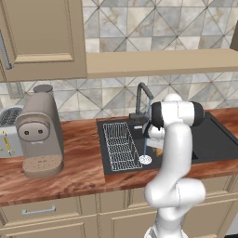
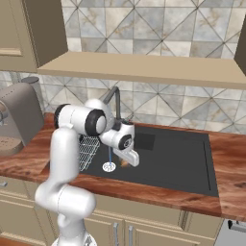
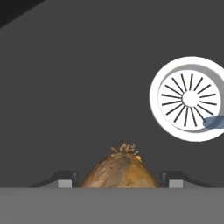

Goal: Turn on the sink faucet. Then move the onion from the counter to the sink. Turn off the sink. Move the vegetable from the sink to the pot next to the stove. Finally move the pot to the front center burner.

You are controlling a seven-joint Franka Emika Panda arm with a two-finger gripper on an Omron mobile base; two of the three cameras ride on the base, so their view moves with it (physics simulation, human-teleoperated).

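The brown onion (image 3: pixel 119 168) sits between my two fingertips, its dry tuft pointing up in the hand view. My gripper (image 3: pixel 120 180) is shut on it and hangs low inside the black sink (image 2: pixel 173 158), just above the basin floor. In the right base view the gripper (image 2: pixel 129 158) is right of the water stream (image 2: pixel 110 156), with a bit of the onion (image 2: pixel 125 164) showing under it. The dark faucet (image 1: pixel 142 100) runs, and its thin blue stream falls onto the white round drain (image 3: pixel 190 98).
A wire drying rack (image 1: pixel 121 144) lies in the sink's left part. A brown coffee machine (image 1: pixel 39 135) and a toaster (image 1: pixel 9 130) stand on the wooden counter to the left. A shelf and wall cabinets hang above.
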